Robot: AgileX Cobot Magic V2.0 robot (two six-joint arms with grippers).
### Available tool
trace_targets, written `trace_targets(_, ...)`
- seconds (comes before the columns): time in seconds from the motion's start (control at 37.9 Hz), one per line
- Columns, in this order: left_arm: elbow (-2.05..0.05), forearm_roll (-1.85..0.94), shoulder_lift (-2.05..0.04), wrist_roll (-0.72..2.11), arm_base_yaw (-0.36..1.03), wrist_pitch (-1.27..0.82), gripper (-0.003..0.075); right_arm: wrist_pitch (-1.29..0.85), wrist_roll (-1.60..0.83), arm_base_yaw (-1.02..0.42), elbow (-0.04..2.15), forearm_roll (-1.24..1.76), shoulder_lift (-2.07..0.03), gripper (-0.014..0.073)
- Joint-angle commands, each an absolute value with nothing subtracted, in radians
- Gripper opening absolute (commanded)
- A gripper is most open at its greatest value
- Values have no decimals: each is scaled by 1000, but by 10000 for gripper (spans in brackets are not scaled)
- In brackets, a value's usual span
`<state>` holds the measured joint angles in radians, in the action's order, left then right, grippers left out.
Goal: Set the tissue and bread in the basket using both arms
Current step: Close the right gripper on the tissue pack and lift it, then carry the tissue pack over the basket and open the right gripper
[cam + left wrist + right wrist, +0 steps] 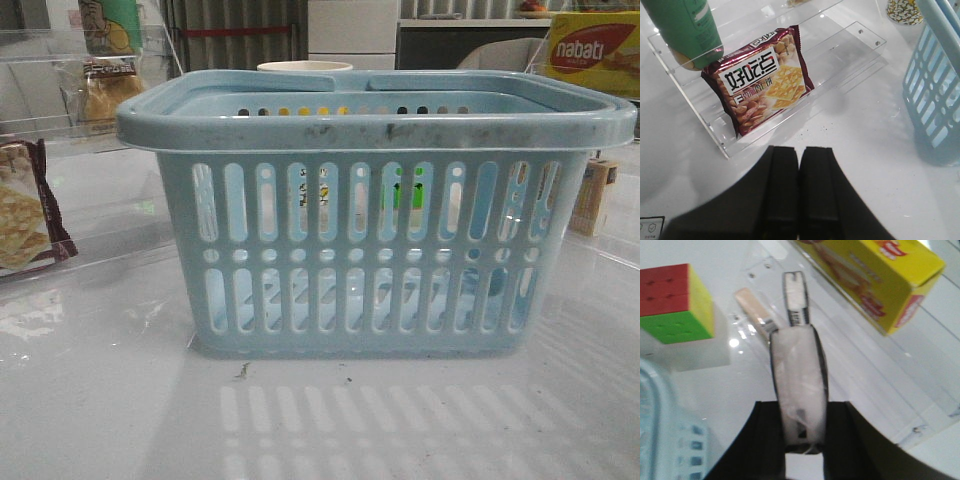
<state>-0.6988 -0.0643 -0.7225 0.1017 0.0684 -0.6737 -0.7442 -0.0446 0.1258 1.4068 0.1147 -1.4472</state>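
The light blue basket [375,215] fills the middle of the front view; neither gripper shows there. In the right wrist view my right gripper [801,410] is shut on the tissue [799,370], a narrow pack with a white face and dark edges, held above the table with the basket's rim [652,425] beside it. The left wrist view shows my left gripper [799,150] shut with nothing in it, low over the table, the basket's wall [935,100] off to one side. The bread [100,92] lies in its clear wrapper on the acrylic shelf at the far left.
A maroon cracker packet [762,82] and a green bottle [685,30] sit in the clear acrylic shelf [715,135] ahead of the left gripper. A yellow nabati box [875,280], a colour cube [675,302] and a beige stick [754,310] lie near the right gripper.
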Motion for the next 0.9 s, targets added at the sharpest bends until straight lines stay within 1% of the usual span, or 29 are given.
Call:
trace_targets(0.0,-730,-67,-724,100,69,-604,90,-736,-50,54,1445,172,-1352,246)
trace_targets(0.18,-730,-67,-724,100,69,-604,90,-752,-50,-121,1445,184,-1328,246)
trace_targets(0.32,-730,-67,-724,100,69,-604,90,-743,-50,-254,1444,198,-1355,246)
trace_targets(0.45,-730,-67,-724,100,69,-604,90,-723,-50,-343,1444,216,-1403,246)
trace_targets(0.63,-730,-67,-724,100,69,-604,90,-717,-50,-419,1444,230,-1488,254)
trace_targets(0.69,-730,-67,-724,100,69,-604,90,-712,-53,-429,1444,230,-1511,288)
trace_targets(0.74,-730,-67,-724,100,69,-604,90,-709,-52,-435,1444,230,-1532,354)
trace_targets(0.79,-730,-67,-724,100,69,-604,90,-704,-56,-435,1444,228,-1547,449)
trace_targets(0.84,-730,-67,-724,100,69,-604,90,-700,-68,-435,1444,225,-1554,524)
trace_targets(0.87,-730,-67,-724,100,69,-604,90,-700,-71,-435,1444,215,-1554,547)
